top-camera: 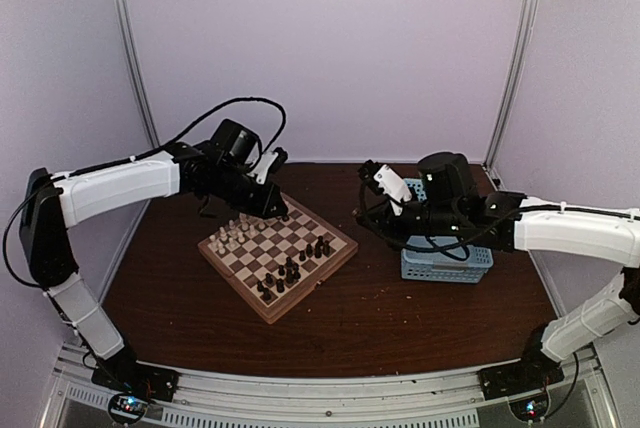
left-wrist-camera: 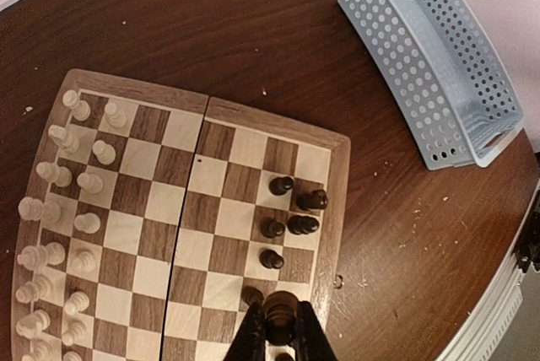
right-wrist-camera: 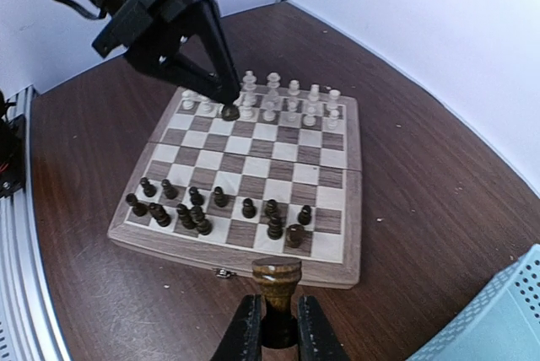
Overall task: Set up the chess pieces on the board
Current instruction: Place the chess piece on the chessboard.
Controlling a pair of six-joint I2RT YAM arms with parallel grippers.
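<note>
Left gripper [left-wrist-camera: 280,334] was clamped on a dark piece [left-wrist-camera: 281,304] above the board [top-camera: 272,244], which sat mid-frame on the tabletop [top-camera: 400,328] in the top view. Right gripper [right-wrist-camera: 272,327] pinched a second dark piece [right-wrist-camera: 276,275], bottom centre of its wrist view.

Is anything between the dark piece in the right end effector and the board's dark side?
Nothing visible. Bare table lies between the dark piece in the right end effector and the board; the left end effector hangs over the far cream side.

chess pieces [top-camera: 290,270] on board [top-camera: 268,248], basket [top-camera: 447,266] right of board
</note>
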